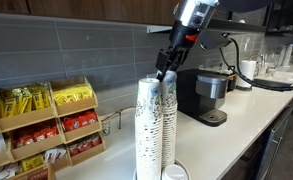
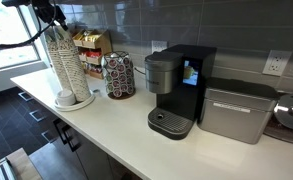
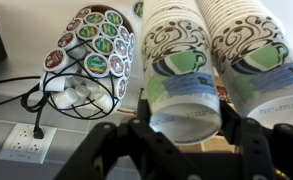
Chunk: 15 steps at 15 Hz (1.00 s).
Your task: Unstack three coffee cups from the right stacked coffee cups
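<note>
Pod rack [image 3: 91, 50] and coffee maker [image 1: 201, 95] on bench [image 2: 116, 125]; twin stack [image 3: 251, 50] crowds alongside. Claw [image 3: 186, 130] straddles the green-printed cup stack [image 3: 183, 70]; whether it grips, cannot tell.

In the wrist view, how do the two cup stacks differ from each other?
Both stacks carry green cup drawings. One stack lies between the fingers of the gripper; the other lies outside them. Both are nested white paper cups.
</note>
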Each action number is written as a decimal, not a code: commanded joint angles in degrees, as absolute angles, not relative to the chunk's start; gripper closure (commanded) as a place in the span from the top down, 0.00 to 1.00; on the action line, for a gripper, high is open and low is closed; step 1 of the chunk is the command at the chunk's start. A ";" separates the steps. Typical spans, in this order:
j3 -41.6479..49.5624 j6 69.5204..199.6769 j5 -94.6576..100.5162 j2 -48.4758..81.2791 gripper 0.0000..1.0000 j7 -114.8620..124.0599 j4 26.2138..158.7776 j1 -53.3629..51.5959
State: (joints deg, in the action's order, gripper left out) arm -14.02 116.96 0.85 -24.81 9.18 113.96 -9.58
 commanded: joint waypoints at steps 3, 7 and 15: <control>-13.62 115.40 0.13 -25.73 0.42 8.26 113.29 -10.12; -15.85 114.48 6.36 -26.23 0.42 10.63 112.83 -7.83; -14.47 114.16 1.86 -26.17 0.42 8.60 111.59 -10.40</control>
